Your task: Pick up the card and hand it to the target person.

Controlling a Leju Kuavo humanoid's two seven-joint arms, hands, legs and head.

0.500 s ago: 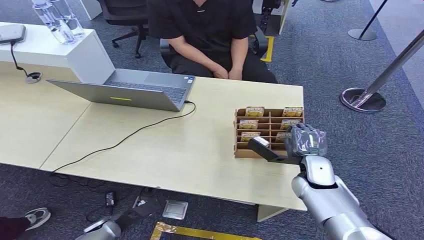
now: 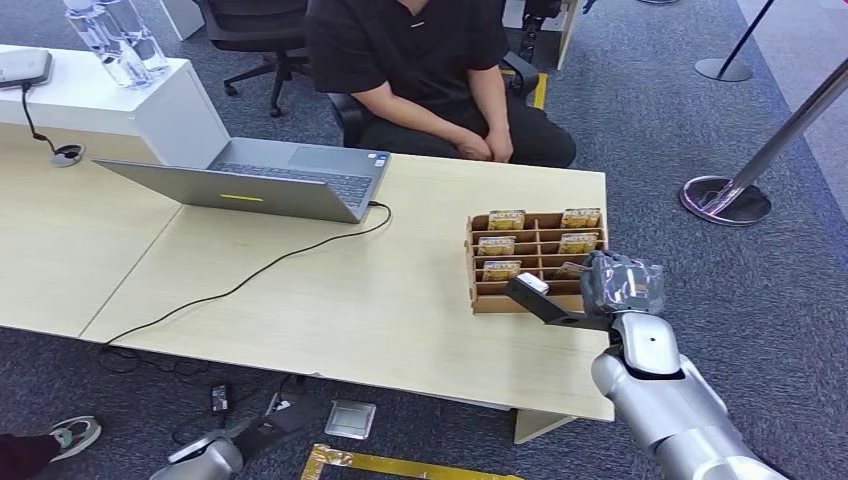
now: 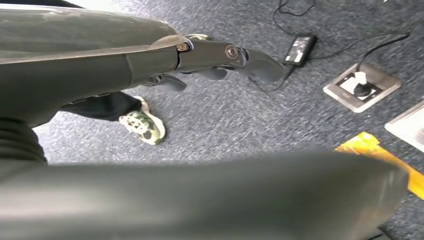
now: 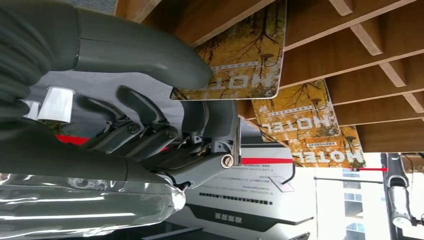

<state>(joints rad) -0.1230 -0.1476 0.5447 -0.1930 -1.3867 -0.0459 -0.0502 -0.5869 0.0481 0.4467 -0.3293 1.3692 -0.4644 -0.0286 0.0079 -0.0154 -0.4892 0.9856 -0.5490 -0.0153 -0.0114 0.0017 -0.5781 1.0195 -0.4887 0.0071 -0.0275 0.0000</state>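
Observation:
The wooden card rack [image 2: 478, 272] stands at the table's right end with several yellow HOTEL cards in its slots. My right hand [image 2: 618, 283] is at the rack's front right corner, thumb [image 2: 535, 293] at a card. In the right wrist view the nearest card [image 4: 240, 55] sits in its slot, with the thumb [image 4: 150, 55] lying across one corner and the curled fingers [image 4: 145, 127] a little apart from it. Two more cards [image 4: 300, 117] stand behind it. The person in black [image 2: 420, 50] sits across the table. My left hand [image 3: 220, 55] hangs over the floor, fingers extended and holding nothing.
An open laptop [image 2: 270, 180] sits at the far left with its cable [image 2: 250, 280] trailing across the table [image 2: 380, 310]. Water bottles [image 2: 115, 35] stand on a white counter. Stanchion bases [image 2: 725, 198] are on the carpet at right. A charger [image 3: 300, 47] and floor socket [image 3: 361, 86] lie below.
My right hand has moved slightly right and toward me at the rack. The seated person has shifted to the right in the chair.

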